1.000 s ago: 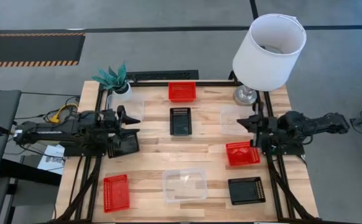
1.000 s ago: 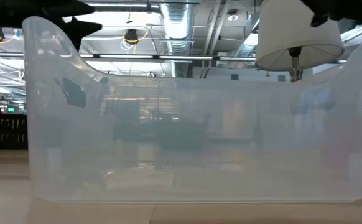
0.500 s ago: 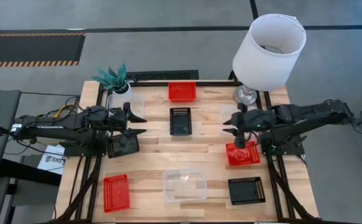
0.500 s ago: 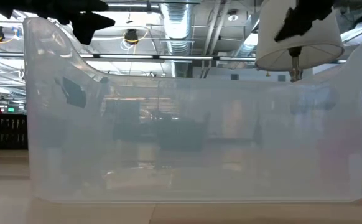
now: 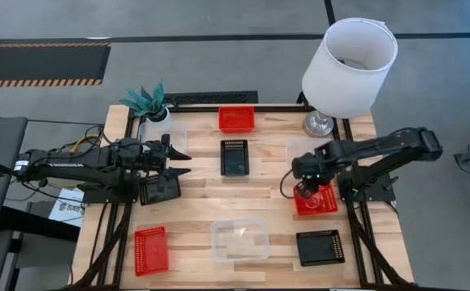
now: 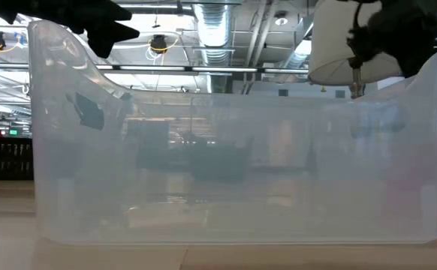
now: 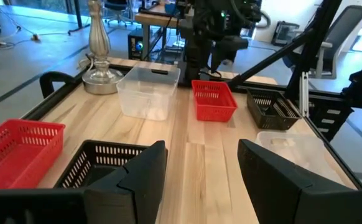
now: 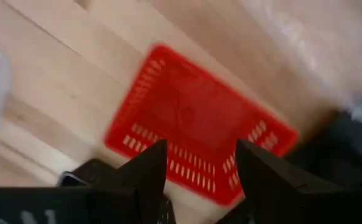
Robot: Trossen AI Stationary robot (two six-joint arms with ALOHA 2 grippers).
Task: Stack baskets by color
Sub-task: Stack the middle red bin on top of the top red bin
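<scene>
Over the last second my right gripper [image 5: 303,188] swung out from beside its base and came down over the red basket [image 5: 316,200] at about four o'clock on the table [image 5: 203,190]. Its fingers, pinched together at the start, now stood wide, straddling the near rim in the wrist view without yet touching it as far as I could tell. I read that as the reach for a pickup: nothing was held, and no stack of any colour had been started.

My left gripper [image 5: 178,162] had pushed forward earlier in that second and then hovered at nine o'clock, fingers parted on nothing, above a black basket [image 5: 161,190].

That red basket [image 8: 196,122] was a shallow rectangular tray with slotted walls and a solid floor, sitting flat and slightly skewed. Two more reds lay at twelve [image 5: 237,119] and seven o'clock [image 5: 150,250]. Blacks sat at centre [image 5: 234,157] and five o'clock [image 5: 321,247]. A clear one [image 5: 240,240] sat at six, with fainter clear ones at ten and two, near the plant [image 5: 148,101] and lamp [image 5: 349,58].
</scene>
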